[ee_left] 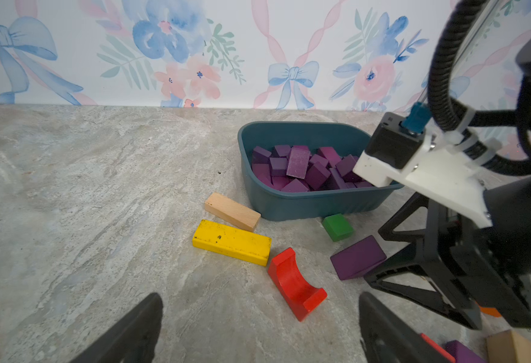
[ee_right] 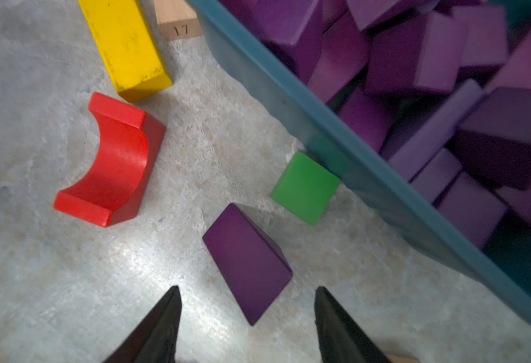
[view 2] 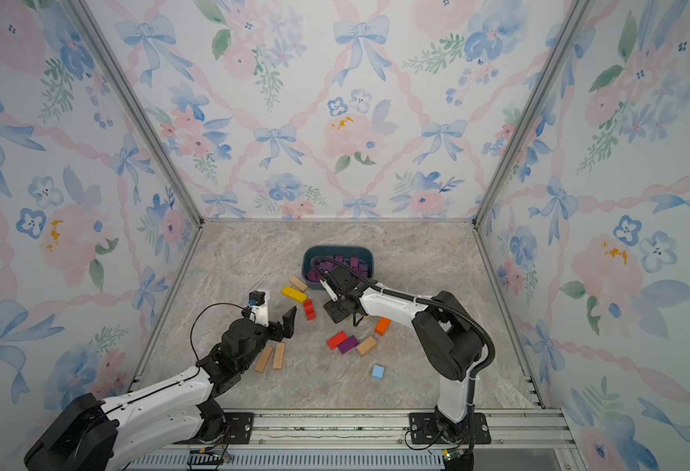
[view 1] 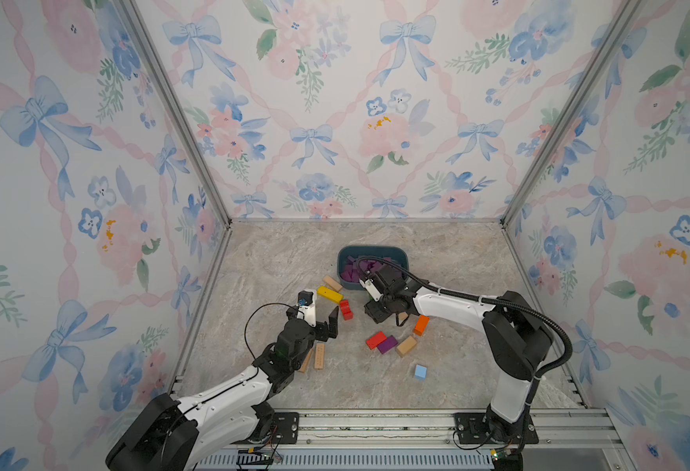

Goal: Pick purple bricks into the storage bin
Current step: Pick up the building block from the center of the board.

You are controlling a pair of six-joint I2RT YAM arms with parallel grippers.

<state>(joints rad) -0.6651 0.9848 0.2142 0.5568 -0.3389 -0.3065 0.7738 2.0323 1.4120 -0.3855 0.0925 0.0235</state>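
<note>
Lying on the near side of the bin (ee_left: 305, 206), the purple brick (ee_right: 246, 261), likely light and stiff, is being framed by the part-spread, empty right gripper (ee_right: 247, 287) for a pinch across its narrow sides; the left gripper (ee_left: 259, 295) is gaping wide.

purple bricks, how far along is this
Mostly done: the storage bin holds a heap of purple bricks. In hand: the right gripper has open fingers either side of one purple brick on the table. Still out: a second purple brick between a red block and a tan block.
</note>
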